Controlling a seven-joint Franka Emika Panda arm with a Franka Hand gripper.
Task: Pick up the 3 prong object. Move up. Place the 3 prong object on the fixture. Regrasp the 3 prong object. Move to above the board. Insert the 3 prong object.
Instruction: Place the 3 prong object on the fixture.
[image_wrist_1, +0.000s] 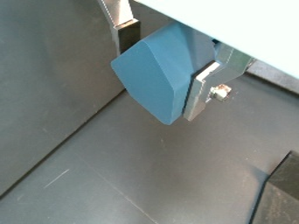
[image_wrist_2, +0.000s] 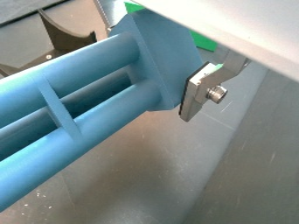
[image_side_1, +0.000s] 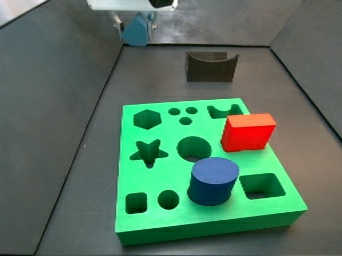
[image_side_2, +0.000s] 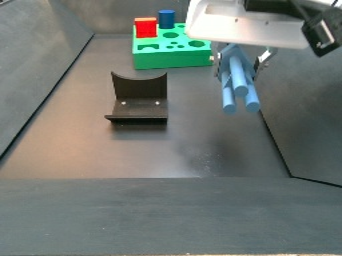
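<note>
One 3 prong object (image_side_2: 237, 80) in gripper (image_side_2: 241, 52)

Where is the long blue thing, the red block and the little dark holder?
3 prong object (image_side_2: 237, 85), side view, middle of its hanging body.
Red cube (image_side_1: 250, 131), side view, its top.
Fixture (image_side_2: 136, 97), side view, its upright back.

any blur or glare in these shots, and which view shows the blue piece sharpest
In a wrist view the 3 prong object fills the frame with crisp ribs; in another wrist view it is softer. The gripper holds it. In a side view the board is evenly lit with no glare; another side view shows a faint sheen on the floor.
</note>
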